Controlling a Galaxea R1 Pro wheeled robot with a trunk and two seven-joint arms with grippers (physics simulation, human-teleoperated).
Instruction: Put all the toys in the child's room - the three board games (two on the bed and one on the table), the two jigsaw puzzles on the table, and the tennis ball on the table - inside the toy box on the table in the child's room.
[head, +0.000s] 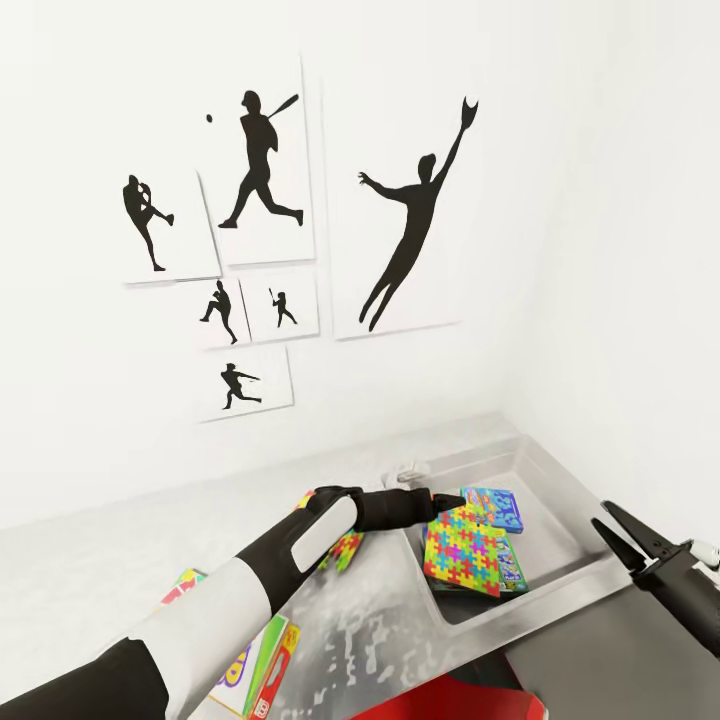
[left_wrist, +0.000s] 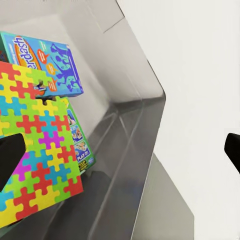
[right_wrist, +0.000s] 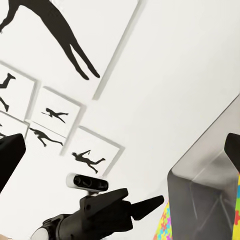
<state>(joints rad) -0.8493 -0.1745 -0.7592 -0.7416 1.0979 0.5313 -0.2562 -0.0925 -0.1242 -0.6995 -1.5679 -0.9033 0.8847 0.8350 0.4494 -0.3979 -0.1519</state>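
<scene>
The toy box (head: 560, 585) sits on the table (head: 90, 570) against the wall corner. Inside it lie a jigsaw puzzle (head: 462, 548) on a green-edged board game (head: 515, 572) and a blue board game (head: 497, 508). My left gripper (head: 447, 497) hangs open over the box's left wall, just above the puzzle (left_wrist: 37, 150), holding nothing. A second jigsaw puzzle (head: 347, 552) lies on the table under my left forearm. The white Skip-Bo board game (head: 262, 660) lies nearer me. My right gripper (head: 618, 532) is open beside the box's right end. The tennis ball and the bed are out of view.
Black athlete silhouette pictures (head: 265, 165) hang on the white wall behind the table. The small white camera on my left gripper shows by the box's far left corner. Something red (head: 440, 700) shows at the lower edge of the head view.
</scene>
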